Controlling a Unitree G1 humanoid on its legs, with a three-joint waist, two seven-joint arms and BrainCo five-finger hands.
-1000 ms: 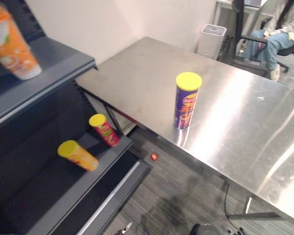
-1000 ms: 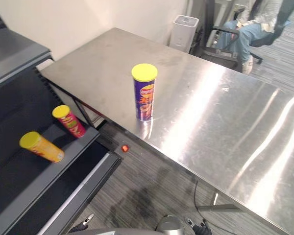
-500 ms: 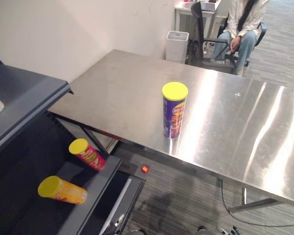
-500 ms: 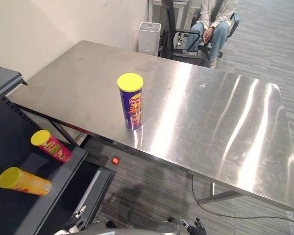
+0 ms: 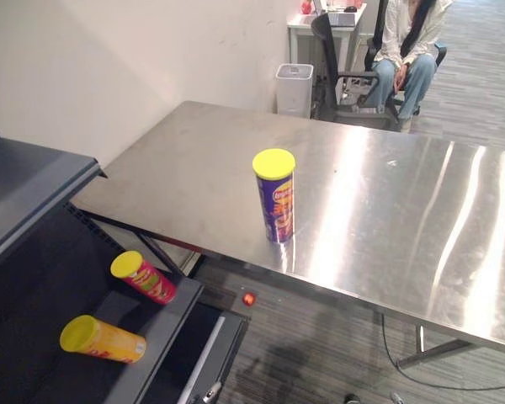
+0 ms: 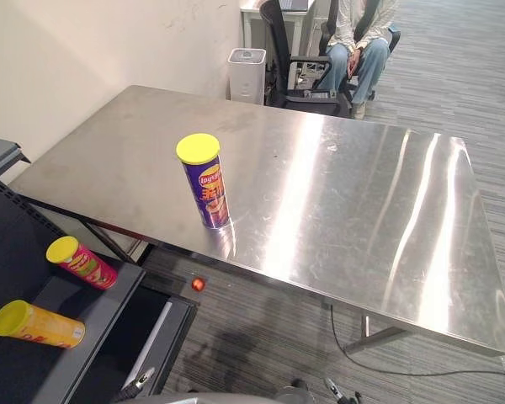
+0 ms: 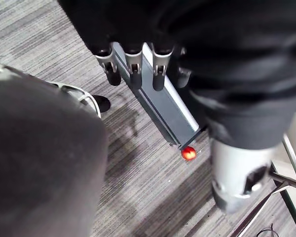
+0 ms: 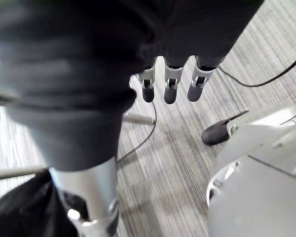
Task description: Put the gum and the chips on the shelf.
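Observation:
A purple chips can (image 5: 274, 198) with a yellow lid stands upright near the front edge of the steel table (image 5: 396, 219). On the dark shelf (image 5: 34, 181) at the left, two more yellow-lidded cans stand upright on a lower board: a red one (image 5: 143, 276) and an orange-yellow one (image 5: 101, 338). My left hand (image 7: 134, 74) hangs over the floor beside the shelf's base, fingers straight and holding nothing. My right hand (image 8: 170, 89) hangs over the carpet, fingers relaxed and empty. Both hands are far below the table top.
A person sits on an office chair (image 5: 400, 59) behind the table, next to a white bin (image 5: 294, 87). A small red ball (image 5: 249, 298) lies on the carpet by the shelf's grey bottom rail (image 7: 163, 106).
The camera has swung right and up, so the shelf has slid toward the left edge and more of the table shows. The cans keep their places.

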